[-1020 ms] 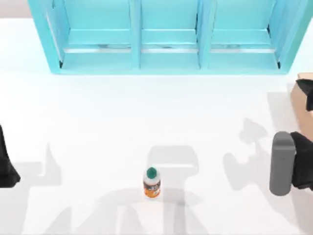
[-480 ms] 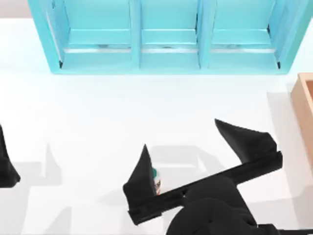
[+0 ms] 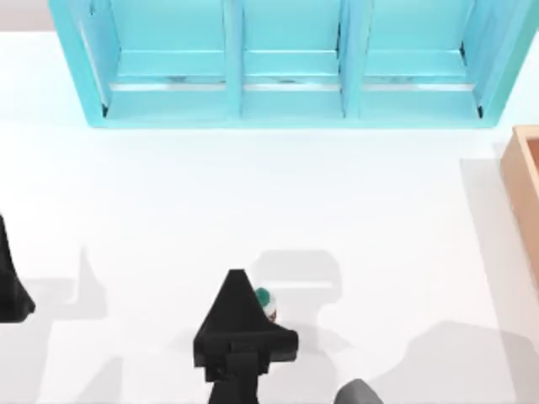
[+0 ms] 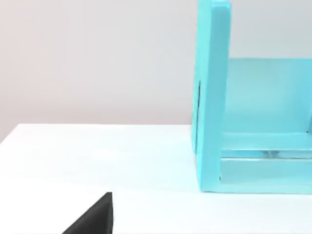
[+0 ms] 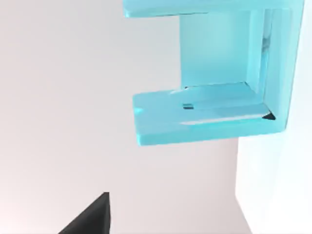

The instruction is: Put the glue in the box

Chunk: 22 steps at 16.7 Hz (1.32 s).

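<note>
The glue (image 3: 264, 300), a small white bottle with a green cap, stands upright on the white table near the front middle. My right gripper (image 3: 239, 324) has come in from the front edge and sits right against the bottle's left side, hiding most of its body and label. The box (image 3: 525, 187), light tan wood, shows as a strip at the right edge, far from the bottle. My left gripper (image 3: 10, 284) stays parked at the left edge.
A big turquoise three-bay shelf unit (image 3: 286, 67) spans the back of the table, and it also fills part of the left wrist view (image 4: 213, 97) and, turned sideways, the right wrist view (image 5: 204, 114). Bare white tabletop (image 3: 379, 219) lies between bottle and box.
My right arm swung in from the right side, passed over the bottle spread wide, then turned on its wrist and settled lower, tight beside the glue. The bottle has not moved.
</note>
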Available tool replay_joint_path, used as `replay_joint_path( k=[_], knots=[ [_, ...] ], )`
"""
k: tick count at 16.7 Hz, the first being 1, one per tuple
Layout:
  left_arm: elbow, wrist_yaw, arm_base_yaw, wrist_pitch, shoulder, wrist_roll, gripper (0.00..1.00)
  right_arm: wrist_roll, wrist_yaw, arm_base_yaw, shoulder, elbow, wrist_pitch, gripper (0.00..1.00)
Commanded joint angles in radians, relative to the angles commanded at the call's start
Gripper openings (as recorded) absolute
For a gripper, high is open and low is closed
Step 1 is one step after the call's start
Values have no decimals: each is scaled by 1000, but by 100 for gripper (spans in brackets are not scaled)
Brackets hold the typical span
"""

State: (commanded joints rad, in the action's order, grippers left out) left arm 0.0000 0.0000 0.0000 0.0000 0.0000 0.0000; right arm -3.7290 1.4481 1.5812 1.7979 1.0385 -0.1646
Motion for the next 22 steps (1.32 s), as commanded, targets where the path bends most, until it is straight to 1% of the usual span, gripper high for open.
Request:
replay_joint_path(
  k=[2, 5, 9, 11, 13, 16, 18, 22],
  knots=[
    [0, 0, 0, 0, 0, 0, 100, -178, 43, -1, 91, 29, -38, 100],
    [0, 0, 0, 0, 0, 0, 100, -412, 74, -14, 214, 59, -98, 100],
    [0, 0, 0, 0, 0, 0, 100, -668, 78, -36, 360, 85, -175, 100],
    [0, 0, 0, 0, 0, 0, 100, -765, 67, -41, 417, 90, -208, 100],
    [0, 0, 0, 0, 0, 0, 100, -842, 53, -39, 461, 91, -234, 100],
    [0, 0, 0, 0, 0, 0, 100, -918, 33, -31, 503, 88, -262, 100],
    [0, 0, 0, 0, 0, 0, 100, -945, 27, -28, 516, 87, -271, 100],
    [0, 0, 0, 0, 0, 0, 100, -948, 27, -27, 517, 87, -272, 100]
  ],
)
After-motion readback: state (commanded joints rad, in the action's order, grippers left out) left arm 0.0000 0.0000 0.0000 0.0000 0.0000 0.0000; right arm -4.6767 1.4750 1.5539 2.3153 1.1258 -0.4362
